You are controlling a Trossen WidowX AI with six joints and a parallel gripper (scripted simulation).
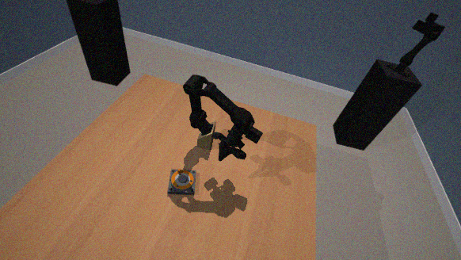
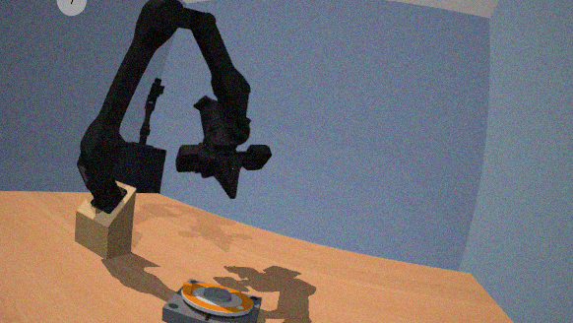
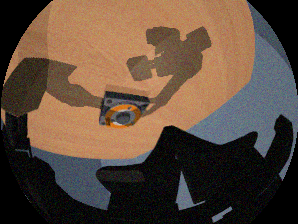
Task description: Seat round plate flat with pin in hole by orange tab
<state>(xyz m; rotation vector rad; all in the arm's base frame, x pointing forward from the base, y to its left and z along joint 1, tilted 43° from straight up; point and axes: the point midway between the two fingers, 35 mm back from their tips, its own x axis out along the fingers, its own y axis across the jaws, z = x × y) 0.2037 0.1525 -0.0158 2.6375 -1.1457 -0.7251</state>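
The round plate, a disc with an orange ring (image 1: 173, 180) (image 2: 241, 303) (image 3: 118, 108), sits around the grey post (image 1: 182, 178) (image 2: 217, 294) (image 3: 123, 118) on the square grey base (image 1: 171, 190) (image 2: 172, 312) (image 3: 142, 102). In the exterior view the plate looks tilted, its pale rim standing off the base. A darker orange patch, perhaps the tab, shows at its left edge there. I cannot make out the pin or whether it is in the hole. My gripper (image 1: 220, 159) (image 2: 232, 197) (image 3: 168, 130) is shut and empty, high above the table and well apart from the plate.
A tan angled block (image 1: 205, 141) (image 2: 119, 231) stands at the arm's foot on the wooden table (image 1: 99, 158) (image 2: 394, 290) (image 3: 90, 30). Arm shadows fall around the base. Two dark pillars (image 1: 104, 47) (image 1: 376, 107) stand beyond the table, one bearing a thin dark fixture.
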